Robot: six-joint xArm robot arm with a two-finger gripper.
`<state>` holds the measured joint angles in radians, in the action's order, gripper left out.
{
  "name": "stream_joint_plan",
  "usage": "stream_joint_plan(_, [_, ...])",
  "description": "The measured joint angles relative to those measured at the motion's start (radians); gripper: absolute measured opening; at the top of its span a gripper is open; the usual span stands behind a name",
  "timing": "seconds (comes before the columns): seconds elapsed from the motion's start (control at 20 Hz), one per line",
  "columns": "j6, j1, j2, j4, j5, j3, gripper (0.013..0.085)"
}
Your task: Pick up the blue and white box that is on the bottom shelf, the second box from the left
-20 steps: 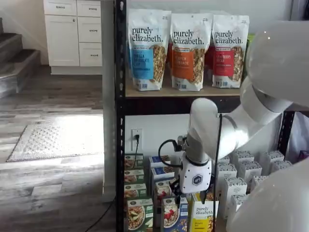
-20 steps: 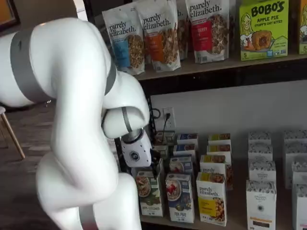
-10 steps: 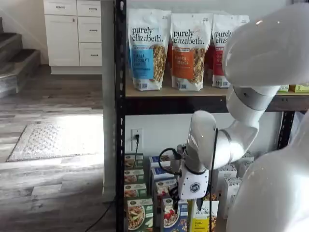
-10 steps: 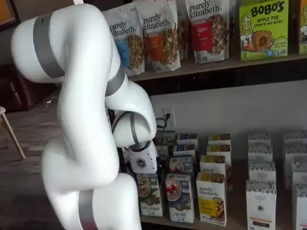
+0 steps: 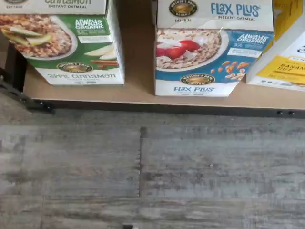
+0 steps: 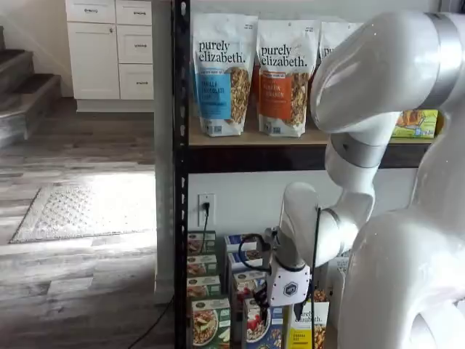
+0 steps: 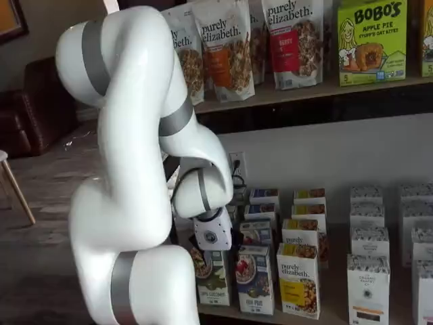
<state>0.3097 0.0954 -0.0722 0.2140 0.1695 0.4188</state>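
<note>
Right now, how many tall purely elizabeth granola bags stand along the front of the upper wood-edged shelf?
3: the blue-labelled granola bag at the left, the orange-labelled bag in the middle, the red-labelled bag at the right. More may be hidden behind them.

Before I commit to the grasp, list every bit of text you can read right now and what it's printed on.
"FLAX PLUS", "INSTANT OATMEAL", "ALWAYS ORGANIC": blue and white box
"INSTANT OATMEAL", "ALWAYS ORGANIC", "Apple Cinnamon" (blurred): green carton
"BANANA NUT", cut off: yellow carton
"purely elizabeth.": granola bags and, in a shelf view, the yellow carton
"BOBO'S APPLE PIE": green box
White boxes: print too small to read.
</note>
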Motion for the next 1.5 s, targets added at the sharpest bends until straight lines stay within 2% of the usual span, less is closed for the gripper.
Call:
stream_joint_plan(0.1, [-0.001, -0.007, -0.033, 0.006, -0.013, 0.019, 0.085])
stream_joint_plan(0.2, [-0.026, -0.008, -0.061, -0.017, -0.017, 0.037, 0.085])
stream_joint_plan(0.3, [-0.033, -0.013, -0.084, -0.02, -0.025, 0.053, 0.085])
stream_joint_plan(0.5, [-0.014, -0.038, -0.149, 0.023, -0.057, 0.11, 0.085])
stream_joint_plan(0.8, [0.019, -0.057, -0.249, 0.076, -0.05, 0.217, 0.085])
stream_joint_plan(0.9, [-0.001, -0.055, -0.285, 0.055, -0.052, 0.25, 0.085])
stream_joint_plan(1.05, [-0.01, -0.058, -0.341, 0.047, -0.053, 0.309, 0.085])
stream_joint_plan(1.5, [-0.099, -0.062, -0.473, -0.038, -0.034, 0.462, 0.085])
